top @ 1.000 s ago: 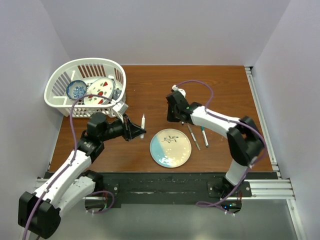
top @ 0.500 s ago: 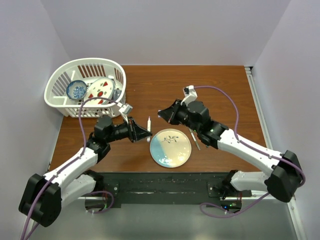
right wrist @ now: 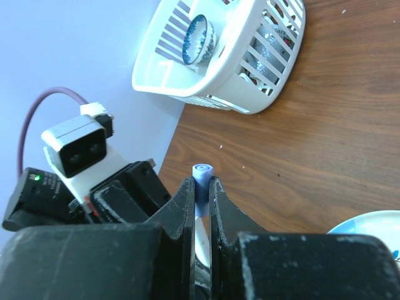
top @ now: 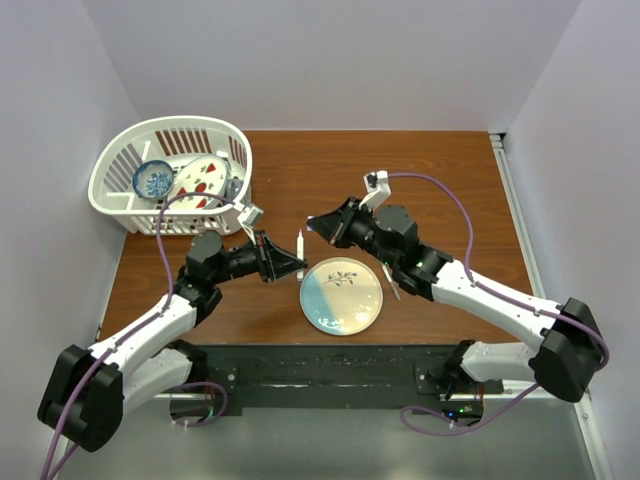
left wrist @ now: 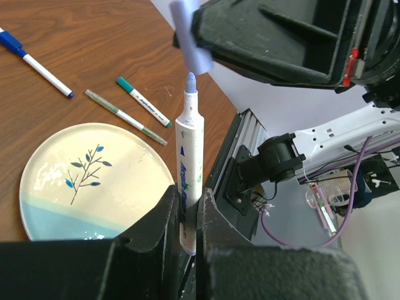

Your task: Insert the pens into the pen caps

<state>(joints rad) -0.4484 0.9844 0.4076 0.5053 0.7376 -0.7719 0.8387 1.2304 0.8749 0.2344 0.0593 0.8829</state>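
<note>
My left gripper is shut on a white pen and holds it upright beside the round plate. In the left wrist view the pen stands between the fingers with its pale blue tip up. My right gripper is shut on a pale blue-purple pen cap, which shows just above the pen tip in the left wrist view, a small gap between them. Three more pens lie on the table: a blue one, a green one and a thin grey one.
A white basket with a small bowl and dishes stands at the back left. The plate lies beside the held pen. The two wrists are close together above the plate's far left edge.
The right arm swung left from over the loose pens, carrying the cap to the held pen. The left gripper moved right with the pen; the gap between them has narrowed.
</note>
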